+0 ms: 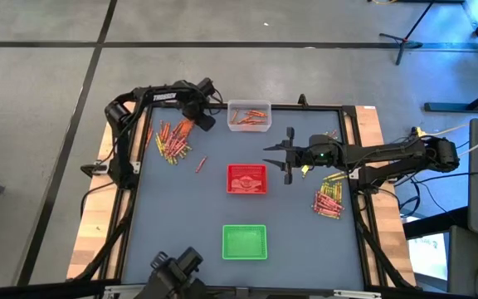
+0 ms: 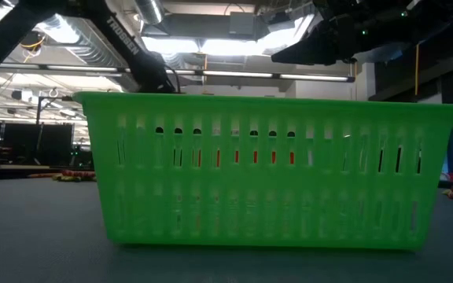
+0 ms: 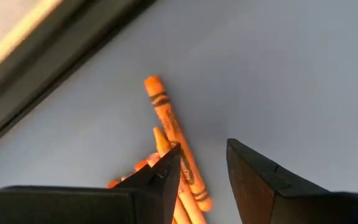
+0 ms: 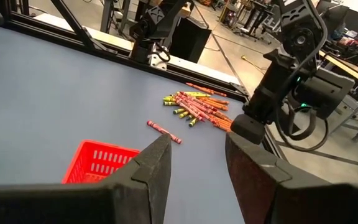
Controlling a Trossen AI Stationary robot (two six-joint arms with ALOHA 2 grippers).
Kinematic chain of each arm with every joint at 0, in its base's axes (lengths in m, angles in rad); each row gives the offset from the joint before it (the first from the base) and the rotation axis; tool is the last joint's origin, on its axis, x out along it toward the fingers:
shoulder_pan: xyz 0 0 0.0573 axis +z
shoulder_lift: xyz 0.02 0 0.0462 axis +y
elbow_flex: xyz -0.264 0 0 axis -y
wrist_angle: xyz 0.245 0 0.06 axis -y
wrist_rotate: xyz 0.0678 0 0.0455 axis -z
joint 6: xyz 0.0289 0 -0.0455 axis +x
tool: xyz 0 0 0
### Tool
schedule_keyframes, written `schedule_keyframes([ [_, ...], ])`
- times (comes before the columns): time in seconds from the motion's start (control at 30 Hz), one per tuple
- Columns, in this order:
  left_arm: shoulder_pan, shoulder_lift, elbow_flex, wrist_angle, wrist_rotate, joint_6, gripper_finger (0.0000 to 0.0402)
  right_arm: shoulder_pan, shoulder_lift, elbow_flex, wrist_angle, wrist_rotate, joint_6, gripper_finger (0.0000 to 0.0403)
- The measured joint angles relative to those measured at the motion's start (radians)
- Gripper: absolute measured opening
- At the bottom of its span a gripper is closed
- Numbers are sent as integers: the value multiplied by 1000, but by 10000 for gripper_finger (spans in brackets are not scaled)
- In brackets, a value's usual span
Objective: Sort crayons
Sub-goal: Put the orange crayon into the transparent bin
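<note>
A pile of red, orange and olive crayons [image 1: 171, 141] lies at the table's far left, and my left gripper [image 1: 191, 124] points down over its far end. In the left wrist view the gripper [image 3: 202, 158] is open above a few orange crayons [image 3: 166, 118] lying flat on the table; one finger [image 3: 166, 171] covers their ends. One red crayon [image 1: 200, 164] lies alone near the pile. A second pile [image 1: 329, 199] lies at the right. My right gripper [image 1: 287, 155] hangs open and level above mid-table, nothing between its fingers [image 4: 197, 146]. My left gripper comes down from above, with one finger [image 3: 166, 171] over the near ends of the orange crayons. That finger hides the spot, so I cannot tell whether it touches them. Nothing is pinched in the gap between the fingers.
A clear tray [image 1: 232, 108] with orange crayons stands at the far middle. A red tray [image 1: 246, 169] sits at the centre. A green tray [image 1: 245, 227] is near the front edge and fills the low view [image 2: 274, 181]. A dark frame rims the table.
</note>
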Motion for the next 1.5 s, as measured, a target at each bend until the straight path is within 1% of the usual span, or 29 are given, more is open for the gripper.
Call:
schedule_keyframes([
  [0.03, 1, 4, 1, 0, -19, -2, 114, 0, 0, 0, 0, 0, 0, 151],
  [0.13, 0, 8, 0, 6, -22, -2, 114, 0, 0, 0, 0, 0, 0, 151],
  [0.2, 0, 8, -1, 7, -1, 1, 114, 0, 0, 0, -1, 0, 0, 151],
  [0.33, 5, 8, -1, 7, -5, 1, 114, 0, 0, 0, -1, 0, 0, 151],
  [0.47, 17, 19, -1, 16, 74, 3, 109, 0, 0, 0, -1, 0, 0, 151],
  [0.6, 25, 36, 3, 17, 100, 7, 94, 0, 0, 0, 8, 0, -4, 151],
  [0.77, 18, 41, 2, 23, 71, 35, 81, 0, 0, 0, 10, 0, -4, 151],
  [0.83, 16, 42, 2, 24, 76, 36, 75, 0, 0, 0, 10, 0, -4, 151],
  [1.1, -2, 43, 1, 27, 43, 63, 9, 0, 0, 0, 8, 0, -4, 151],
  [1.2, -9, 43, 0, 27, 13, 65, 7, 0, 0, 0, 7, 0, -4, 151],
  [1.3, -18, 32, -1, 28, 10, 65, 8, 0, 0, 0, 7, 0, -4, 151],
  [1.5, -38, -37, -7, 46, -16, 81, 6, 0, 0, 0, 4, 0, -7, 151],
])
